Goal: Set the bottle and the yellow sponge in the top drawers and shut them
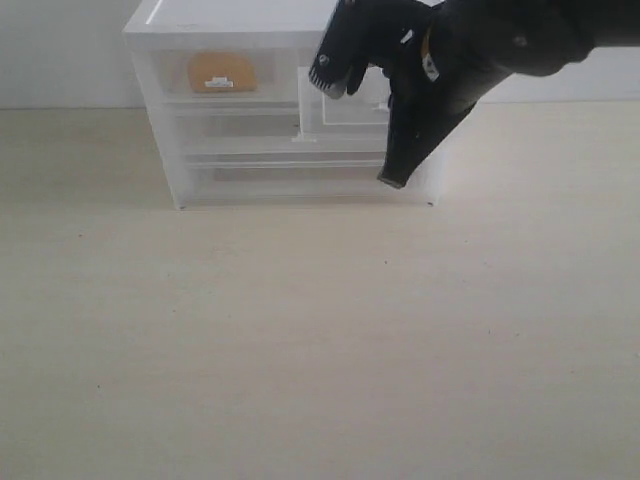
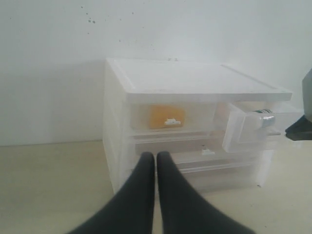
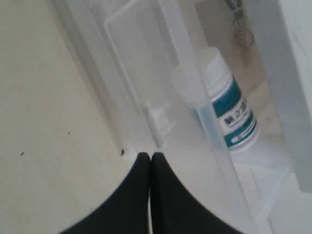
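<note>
Right tool (image 3: 150, 156) near drawer (image 3: 141, 58), bottle (image 3: 234, 112) perhaps half-veiled inside

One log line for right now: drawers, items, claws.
yellow sponge in closed left top drawer | bottle lying in open right top drawer | left claw shut | right claw shut at open drawer's front

- A pale beige wood-grain worktop (image 1: 300, 350) carries a few tiny dark specks.
- A translucent white plastic drawer cabinet (image 1: 230, 20) stands at the worktop's far edge, near the middle.
- Two full-width translucent drawers (image 1: 250, 135) sit stacked in its lower part, both appearing closed.
- A plain white wall (image 1: 50, 50) rises behind the far edge.
</note>
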Robot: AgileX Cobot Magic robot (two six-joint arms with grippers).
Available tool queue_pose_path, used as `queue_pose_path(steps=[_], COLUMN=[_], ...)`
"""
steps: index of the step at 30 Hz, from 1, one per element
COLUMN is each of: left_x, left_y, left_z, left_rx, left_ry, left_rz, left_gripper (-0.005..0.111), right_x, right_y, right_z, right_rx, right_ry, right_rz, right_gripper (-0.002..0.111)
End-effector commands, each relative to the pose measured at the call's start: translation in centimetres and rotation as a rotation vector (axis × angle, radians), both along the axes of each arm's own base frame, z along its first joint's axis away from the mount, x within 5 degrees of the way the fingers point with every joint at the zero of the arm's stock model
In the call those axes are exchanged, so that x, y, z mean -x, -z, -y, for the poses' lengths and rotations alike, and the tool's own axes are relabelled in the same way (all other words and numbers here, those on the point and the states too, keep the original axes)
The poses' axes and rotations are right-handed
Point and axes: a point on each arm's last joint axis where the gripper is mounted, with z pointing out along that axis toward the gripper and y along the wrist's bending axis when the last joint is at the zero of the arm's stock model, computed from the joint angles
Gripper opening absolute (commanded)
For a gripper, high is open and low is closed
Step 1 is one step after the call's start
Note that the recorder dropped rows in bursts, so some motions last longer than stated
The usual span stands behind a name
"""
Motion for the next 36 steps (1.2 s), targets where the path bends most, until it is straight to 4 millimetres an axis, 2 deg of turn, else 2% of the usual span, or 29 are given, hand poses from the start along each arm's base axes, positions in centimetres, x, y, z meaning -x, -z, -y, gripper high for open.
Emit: queue_pose_path(steps=[1, 7, 14, 19, 21, 24, 26, 31, 36], left_x=[0.1, 0.1, 0.1, 0.1, 0.1, 0.1, 0.1, 0.1, 0.1], left_y=[0.1, 0.1, 0.1, 0.1, 0.1, 0.1, 0.1, 0.1, 0.1], left_z=[0.0, 0.0, 0.0, 0.0, 0.0, 0.0, 0.0, 0.0, 0.0], left_rx=[-0.001, -0.001, -0.001, -0.001, -0.001, -0.001, -0.001, -0.001, -0.001], left_ry=[0.0, 0.0, 0.0, 0.0, 0.0, 0.0, 0.0, 0.0, 0.0], left_rz=[0.0, 0.0, 0.0, 0.0, 0.0, 0.0, 0.0, 0.0, 0.0], left_gripper=[0.004, 0.004, 0.004, 0.004, 0.004, 0.004, 0.004, 0.004, 0.004], right_x=[-1.7, -3.5, -3.9, -3.2, -1.8, 1.8, 4.6, 11.1, 17.1], right_y=[0.5, 1.3, 0.3, 0.0, -0.6, -1.5, -2.3, -3.1, -2.0], right_z=[-0.8, -0.6, -0.4, 0.7, 1.2, 2.2, 3.9, 9.0, 12.4], right_rx=[-0.048, -0.003, -0.256, -0.308, -0.327, -0.445, -0.552, -0.867, -1.079], right_ry=[0.009, 0.1, 0.269, 0.398, 0.342, 0.233, 0.23, 0.386, 0.36], right_rz=[0.137, 0.314, 0.409, 0.378, 0.357, 0.303, 0.313, 0.33, 0.284], right_gripper=[0.0, 0.0, 0.0, 0.0, 0.0, 0.0, 0.0, 0.0, 0.0])
